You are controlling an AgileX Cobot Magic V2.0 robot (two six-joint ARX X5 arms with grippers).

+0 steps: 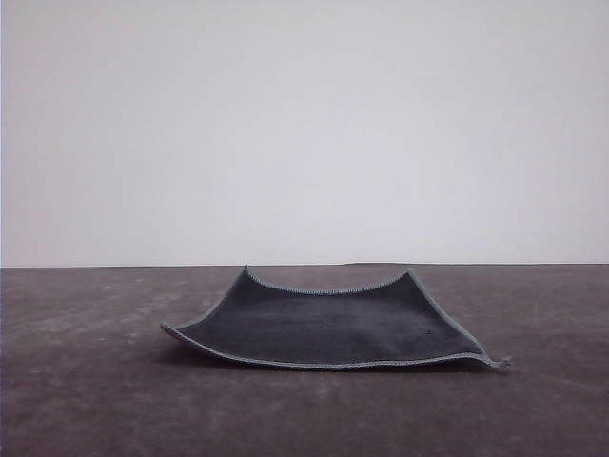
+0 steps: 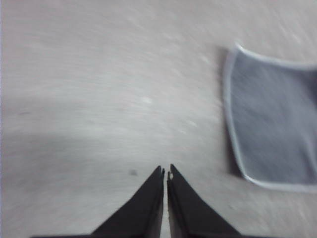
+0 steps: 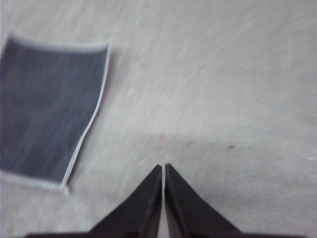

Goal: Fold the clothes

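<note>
Left wrist view comes first: the left gripper (image 2: 165, 171) hangs over bare table (image 2: 99, 99), its two dark fingers (image 2: 146, 208) pressed together at the tips with nothing between them, and the cloth (image 2: 272, 129) lies well apart from it, off to one side. Front view puts the cloth (image 1: 328, 324) near the middle of the table (image 1: 86, 381), spread out with its dark charcoal face up, the light grey stitched edging running round it and the corners curling upward. Right wrist view shows the right gripper (image 3: 163, 170) likewise closed tip to tip and holding nothing, above bare table (image 3: 237, 99), with the cloth (image 3: 47, 109) apart from it; both wrist pictures are blurred.
</note>
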